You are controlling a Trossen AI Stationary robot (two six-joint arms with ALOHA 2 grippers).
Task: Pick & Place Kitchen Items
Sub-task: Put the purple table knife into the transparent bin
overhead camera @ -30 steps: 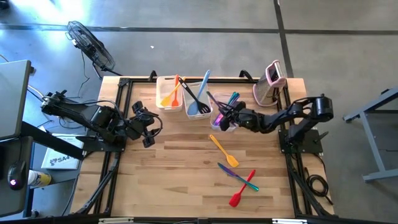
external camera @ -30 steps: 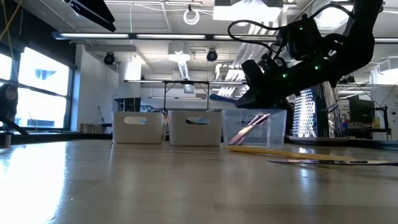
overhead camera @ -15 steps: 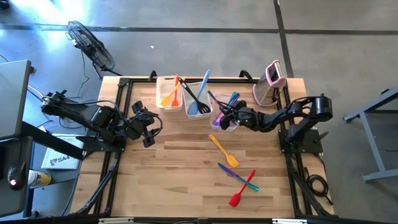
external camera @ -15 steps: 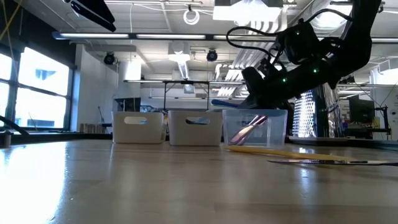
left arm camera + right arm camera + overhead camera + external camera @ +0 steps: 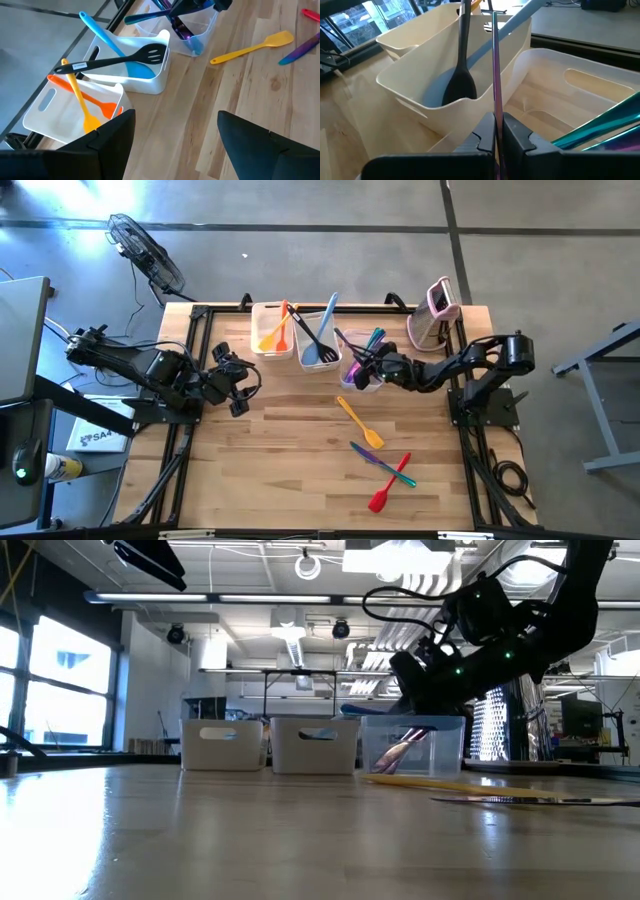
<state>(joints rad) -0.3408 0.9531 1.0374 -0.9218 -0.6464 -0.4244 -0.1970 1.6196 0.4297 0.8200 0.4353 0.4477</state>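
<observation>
Three tubs stand along the far edge. The left white tub (image 5: pixel 270 330) holds orange and yellow utensils. The middle white tub (image 5: pixel 315 345) holds a light blue one and a black slotted turner (image 5: pixel 125 60). The clear tub (image 5: pixel 360 370) holds purple and teal ones. My right gripper (image 5: pixel 378 366) hangs over the clear tub, shut on a slim purple-blue utensil (image 5: pixel 496 60). A yellow spatula (image 5: pixel 360 423), a blue, purple and teal utensil (image 5: pixel 402 476) and a red spatula (image 5: pixel 388 488) lie flat on the table. My left gripper (image 5: pixel 238 388) waits open at the table's left. My right gripper pinches the utensil's thin shaft (image 5: pixel 496 107) between its two fingers. The fingers come from the table's right, slanting slightly down, and the shaft runs along them and out ahead. The shaft is lifted, its free end (image 5: pixel 337 332) reaching over the middle tub. The fingers hide its other end.
An upright pink-and-white object (image 5: pixel 435 315) stands at the far right corner. The wooden table (image 5: pixel 280 460) has bare room in the middle and near left. Black frame rails run along both sides.
In the low view the held utensil's free end has sunk a little toward the tubs' rims, while my right gripper stays over the clear tub.
</observation>
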